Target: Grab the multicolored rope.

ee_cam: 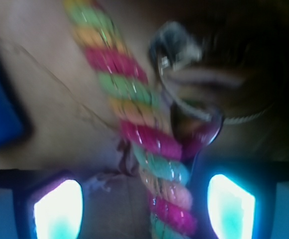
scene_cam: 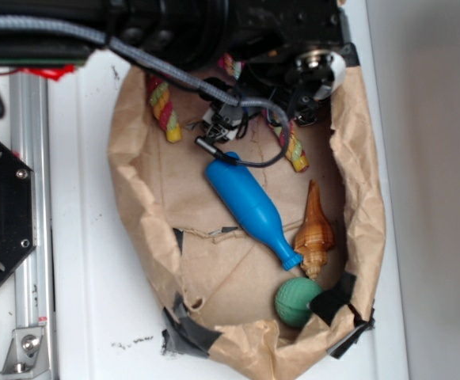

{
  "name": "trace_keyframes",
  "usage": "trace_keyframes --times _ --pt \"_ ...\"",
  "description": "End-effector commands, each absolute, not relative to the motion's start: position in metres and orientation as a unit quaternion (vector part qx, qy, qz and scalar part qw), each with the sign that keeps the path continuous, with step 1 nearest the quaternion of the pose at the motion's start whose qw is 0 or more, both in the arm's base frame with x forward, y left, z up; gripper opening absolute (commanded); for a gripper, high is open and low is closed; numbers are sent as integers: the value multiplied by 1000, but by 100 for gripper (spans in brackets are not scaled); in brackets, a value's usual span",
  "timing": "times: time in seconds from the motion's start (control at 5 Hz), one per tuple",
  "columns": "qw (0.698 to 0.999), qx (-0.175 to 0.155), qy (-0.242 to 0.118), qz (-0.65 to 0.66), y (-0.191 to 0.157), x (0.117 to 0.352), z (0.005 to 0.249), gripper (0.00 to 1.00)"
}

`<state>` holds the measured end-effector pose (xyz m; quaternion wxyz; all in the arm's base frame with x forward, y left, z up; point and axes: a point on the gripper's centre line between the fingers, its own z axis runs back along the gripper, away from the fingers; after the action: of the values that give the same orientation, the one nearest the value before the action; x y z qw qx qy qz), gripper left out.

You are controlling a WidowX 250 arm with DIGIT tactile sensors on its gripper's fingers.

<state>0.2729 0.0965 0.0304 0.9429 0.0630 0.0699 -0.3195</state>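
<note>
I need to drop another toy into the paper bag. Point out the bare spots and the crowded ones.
Bare paper lies left of the blue bottle, out to the bag's left wall, and below the bottle, left of the green ball. The right side is crowded: the shell, ball and bottle neck sit close together. The top is taken by the multicolored rope and the arm over it.

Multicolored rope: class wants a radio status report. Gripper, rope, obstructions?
Gripper open, fingers straddling the multicolored rope. Rope not clamped yet. Blue bottle close beside, not between fingers.

The multicolored rope (ee_cam: pixel 144 139), twisted pink, yellow and green, lies on brown paper, its middle apparently hidden.
</note>
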Motion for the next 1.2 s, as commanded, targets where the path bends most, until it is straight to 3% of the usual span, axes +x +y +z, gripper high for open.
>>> trace_keyframes --times 0.0,0.2,0.4,0.6,0.8,1.0 --pt "946 64 85 -306 100 277 18 100" --pt "953 46 83 -287 102 284 16 76" --pt "957 50 79 -275 102 288 15 0" --pt "976 66 68 -195 106 281 25 5" --pt "997 3 -17 -77 102 266 56 0" --pt "994 -76 -51 -60 71 259 104 0"
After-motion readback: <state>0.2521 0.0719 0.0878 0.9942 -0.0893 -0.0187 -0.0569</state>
